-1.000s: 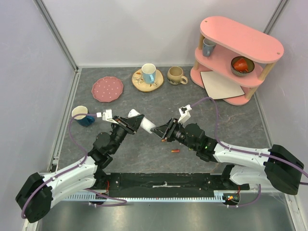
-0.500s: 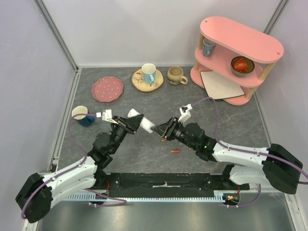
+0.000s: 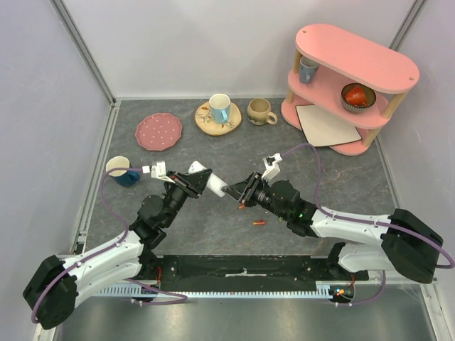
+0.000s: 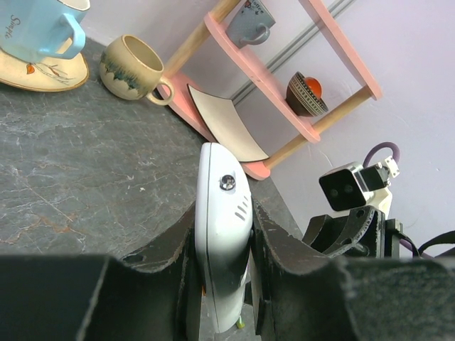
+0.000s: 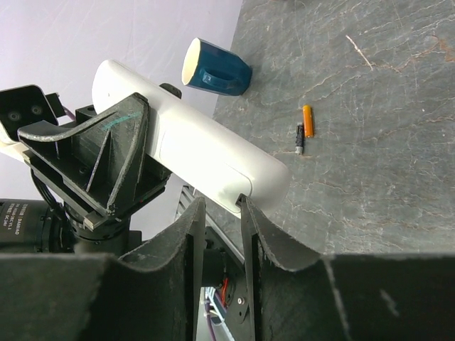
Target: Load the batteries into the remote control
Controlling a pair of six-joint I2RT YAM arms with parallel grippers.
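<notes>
My left gripper (image 3: pixel 193 183) is shut on the remote control (image 3: pixel 213 182), a slim white handset held off the table with one end pointing right. In the left wrist view both black fingers press on the sides of the remote control (image 4: pixel 222 213). My right gripper (image 5: pixel 221 202) has its fingertips at the free end of the remote control (image 5: pixel 192 142), jaws a narrow gap apart with nothing seen between them. Two red-orange batteries lie on the table below the right gripper (image 3: pixel 240 193). An orange battery (image 5: pixel 307 121) and a dark one (image 5: pixel 299 138) lie beyond the remote.
A dark blue mug (image 3: pixel 122 170) lies at the left. At the back are a pink plate (image 3: pixel 158 131), a light blue cup (image 3: pixel 219 108) on a saucer and a beige mug (image 3: pixel 260 111). The pink shelf (image 3: pixel 348 78) stands at the back right, a beige board (image 3: pixel 325 124) on its base.
My right gripper has crept left onto the remote's free end and its jaws have narrowed. The left gripper and the remote have not moved.
</notes>
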